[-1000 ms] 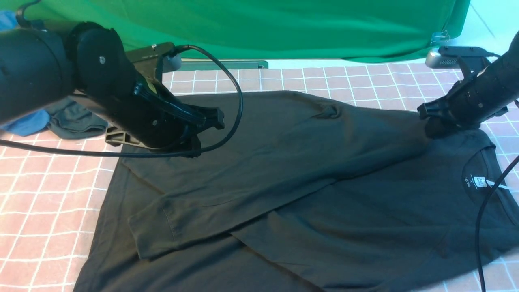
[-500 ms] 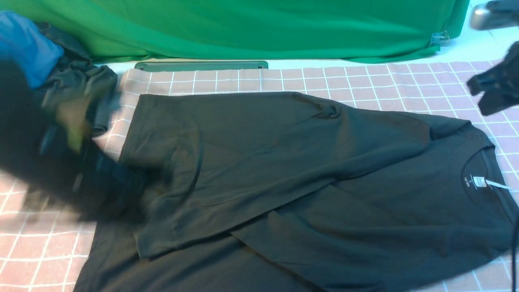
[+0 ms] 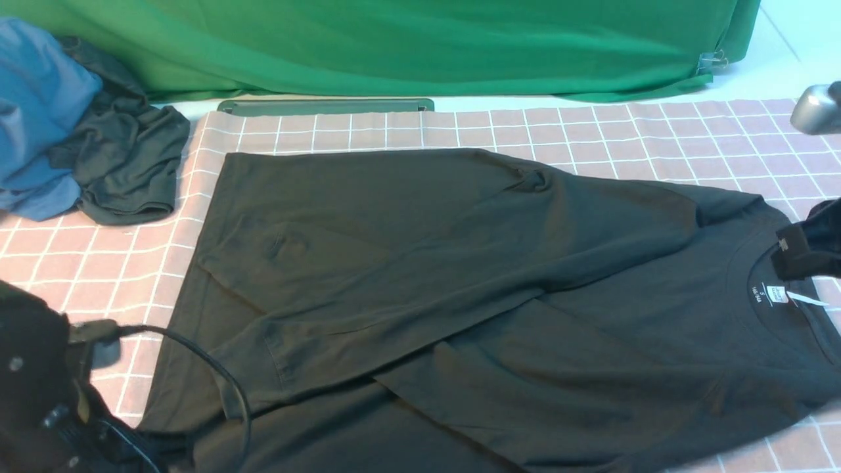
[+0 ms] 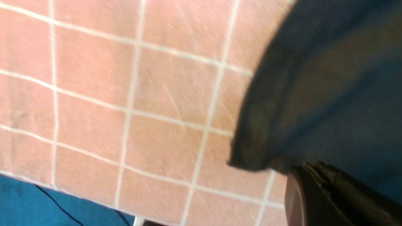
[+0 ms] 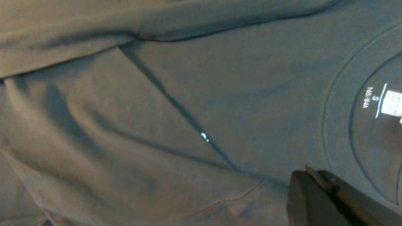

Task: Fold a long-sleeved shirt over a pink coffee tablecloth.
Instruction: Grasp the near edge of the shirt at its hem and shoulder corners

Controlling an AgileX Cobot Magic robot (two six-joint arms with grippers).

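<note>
Right gripper (image 3: 803, 249) sits closed over the collar (image 3: 746, 282), left gripper (image 4: 326, 191) closed by the hem corner (image 4: 251, 157) (blurry, we can't tell if it's holding cloth); long-sleeved shirt (image 3: 460, 263) runs lengthwise between them.

Long-sleeved shirt (image 3: 460, 276): near hem runs off the bottom of the front view, and much of the body is buried under its own crossed sleeves.
Left gripper (image 4: 323, 191): both dark fingers, shut together, poke into the wrist view's corner, smeared with blur. Whether it pinches cloth, can't tell.
Right gripper (image 3: 801, 253): sliced by the front view's edge, tips lost against the black collar.
Neck label (image 3: 778, 293): print too small to read from the front.
Blue garment (image 3: 33, 98): cut off at the side.
Pink coffee tablecloth (image 3: 591, 131): a wide stretch hidden beneath the shirt.
</note>
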